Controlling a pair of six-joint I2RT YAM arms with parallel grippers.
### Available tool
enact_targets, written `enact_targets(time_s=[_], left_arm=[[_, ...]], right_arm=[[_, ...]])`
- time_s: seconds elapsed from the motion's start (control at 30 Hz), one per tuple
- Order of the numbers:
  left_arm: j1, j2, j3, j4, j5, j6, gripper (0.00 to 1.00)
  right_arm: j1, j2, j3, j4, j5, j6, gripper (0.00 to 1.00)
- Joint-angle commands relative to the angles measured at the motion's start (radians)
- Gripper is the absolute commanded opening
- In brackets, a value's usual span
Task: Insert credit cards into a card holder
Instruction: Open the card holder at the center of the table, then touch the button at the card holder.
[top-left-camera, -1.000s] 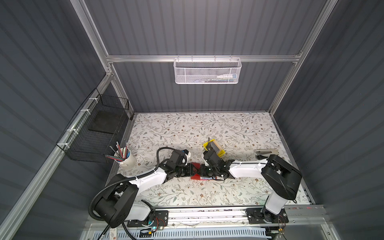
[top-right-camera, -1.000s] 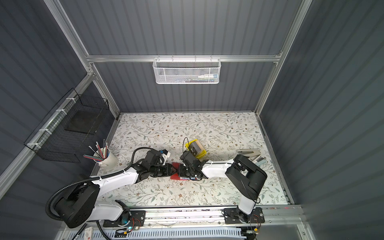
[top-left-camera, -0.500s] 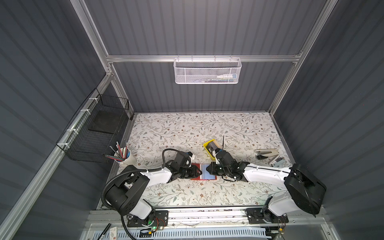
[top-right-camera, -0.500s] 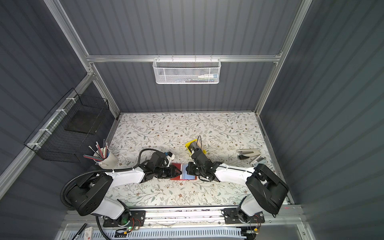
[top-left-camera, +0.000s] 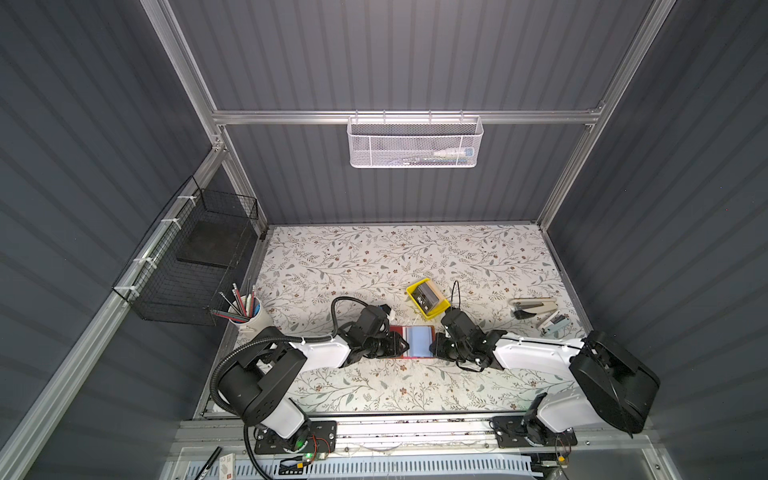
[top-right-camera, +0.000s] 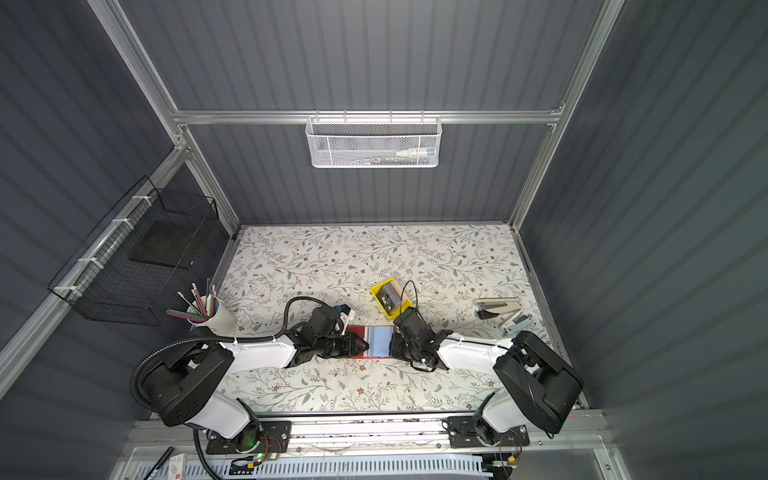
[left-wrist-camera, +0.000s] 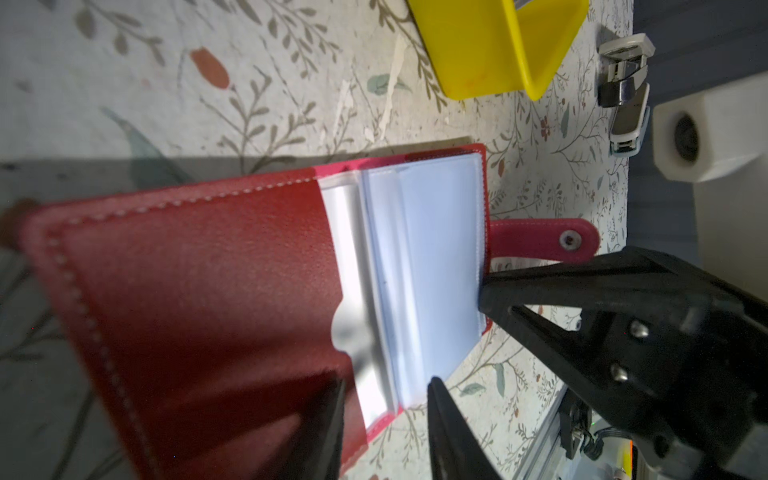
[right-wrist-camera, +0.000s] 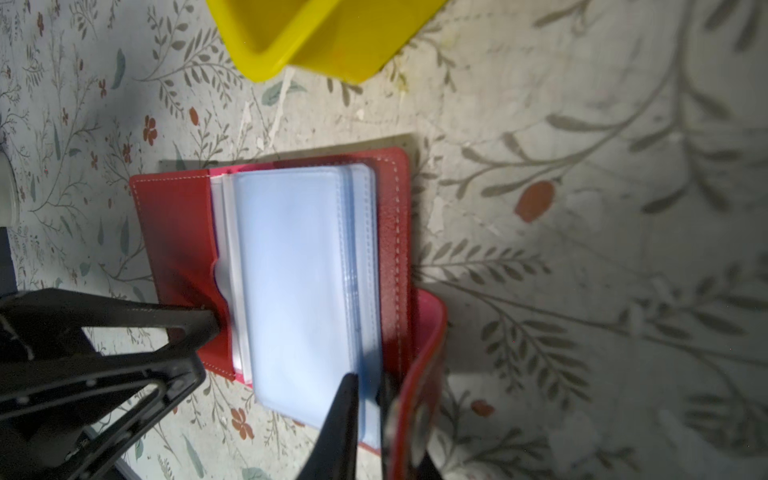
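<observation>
The red card holder (top-left-camera: 419, 341) (top-right-camera: 380, 340) lies open on the table between both grippers, its bluish sleeves (right-wrist-camera: 291, 270) facing up. My right gripper (right-wrist-camera: 368, 399) (top-left-camera: 434, 345) is shut on the sleeves' outer edge, beside the curled snap strap (right-wrist-camera: 428, 353). My left gripper (left-wrist-camera: 384, 415) (top-right-camera: 366, 345) stands partly open at the holder's near left corner. One finger is over the red cover (left-wrist-camera: 208, 291), the other beside the sleeves. Dark credit cards (top-left-camera: 428, 297) (top-right-camera: 390, 297) sit in the yellow tray just behind.
The yellow tray (top-left-camera: 429, 312) (left-wrist-camera: 498, 41) stands close behind the holder. A stapler (top-left-camera: 536, 307) and a small white item (top-left-camera: 555, 322) lie at the right. A cup of pencils (top-left-camera: 253, 320) stands at the left edge, under a black wire basket (top-left-camera: 195, 266).
My right arm has drawn back to the right, and the holder that it covered now lies open with the blue sleeves showing. The left gripper has shifted slightly right to the cover.
</observation>
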Motion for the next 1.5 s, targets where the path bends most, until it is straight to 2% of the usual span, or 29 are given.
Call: enact_targets(time_s=[0.0, 0.2, 0.37, 0.83, 1.07, 1.3, 1.47], left_arm=[[-0.018, 0.055, -0.058, -0.022, -0.052, -0.042, 0.35], [-0.023, 0.046, -0.072, 0.015, -0.039, -0.065, 0.35], [-0.024, 0.008, -0.045, -0.061, -0.07, -0.028, 0.35], [-0.024, 0.03, -0.053, -0.086, -0.092, -0.009, 0.34], [-0.023, 0.01, -0.086, -0.045, -0.1, -0.031, 0.33], [-0.024, 0.011, -0.099, -0.038, -0.104, -0.035, 0.33], [-0.023, 0.02, -0.106, -0.064, -0.124, -0.051, 0.32]], right_arm=[[-0.009, 0.003, 0.011, -0.064, 0.041, 0.008, 0.16], [-0.008, -0.077, 0.017, -0.025, 0.001, -0.037, 0.19], [0.008, -0.083, 0.02, -0.025, -0.043, -0.058, 0.22], [0.03, -0.034, -0.027, -0.123, 0.068, 0.017, 0.2], [0.031, -0.11, -0.015, -0.036, 0.017, -0.029, 0.24], [0.031, -0.037, 0.043, -0.015, -0.015, -0.042, 0.24], [0.032, 0.021, 0.064, -0.058, 0.013, -0.012, 0.24]])
